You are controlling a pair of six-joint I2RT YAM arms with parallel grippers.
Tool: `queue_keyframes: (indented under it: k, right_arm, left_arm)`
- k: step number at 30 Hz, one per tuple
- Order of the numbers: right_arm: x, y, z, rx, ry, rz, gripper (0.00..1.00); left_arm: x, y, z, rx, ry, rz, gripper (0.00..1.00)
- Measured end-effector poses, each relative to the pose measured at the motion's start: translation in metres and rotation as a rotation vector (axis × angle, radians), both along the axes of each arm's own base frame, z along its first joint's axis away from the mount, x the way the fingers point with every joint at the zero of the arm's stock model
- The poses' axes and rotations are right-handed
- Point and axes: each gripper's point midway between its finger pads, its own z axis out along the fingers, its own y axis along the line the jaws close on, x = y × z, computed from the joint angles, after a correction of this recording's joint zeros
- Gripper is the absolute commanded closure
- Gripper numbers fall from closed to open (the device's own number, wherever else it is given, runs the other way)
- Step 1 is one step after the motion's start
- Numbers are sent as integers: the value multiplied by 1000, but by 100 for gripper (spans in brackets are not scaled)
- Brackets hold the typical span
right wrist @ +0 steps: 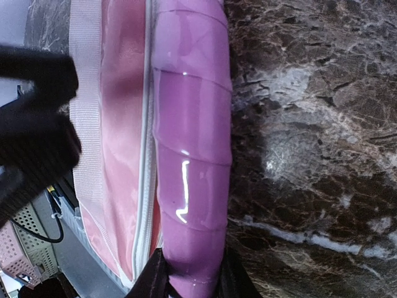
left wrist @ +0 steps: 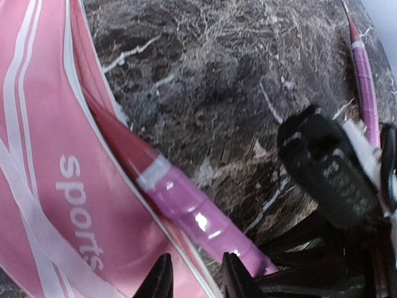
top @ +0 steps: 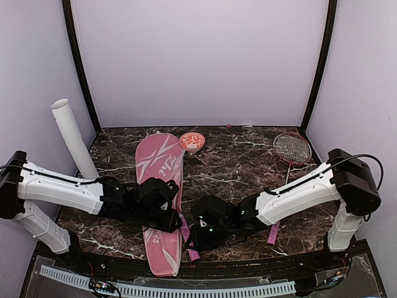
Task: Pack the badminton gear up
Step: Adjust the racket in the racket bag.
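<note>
A pink racket cover lies lengthwise on the marble table. A red-framed racket's pink handle sticks out of the cover's open zip edge, and my right gripper is shut on the handle's end. My left gripper hovers just beside it over the cover. Its jaws are open, with the cover's zip edge and the handle between the fingertips. A second racket lies at the far right, its handle pointing toward me. A long white tube leans at the back left.
A small red-and-white bowl sits by the cover's far end. The two grippers are close together near the table's front edge. Dark posts and pale walls enclose the table on three sides.
</note>
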Motion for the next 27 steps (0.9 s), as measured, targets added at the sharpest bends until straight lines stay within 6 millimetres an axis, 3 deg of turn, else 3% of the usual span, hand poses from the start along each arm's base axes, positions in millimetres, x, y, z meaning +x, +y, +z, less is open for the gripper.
queue_keyframes:
  k: [5, 15, 27]
  right_arm:
    - [1, 1, 0, 3, -3, -2, 88]
    - [3, 6, 0, 5, -9, -6, 87]
    - [5, 7, -2, -1, -16, -7, 87]
  left_arm:
    - [-22, 7, -11, 60, 55, 24, 74]
    - [-29, 10, -36, 157, 108, 51, 59]
    - [-30, 14, -57, 291, 127, 21, 70]
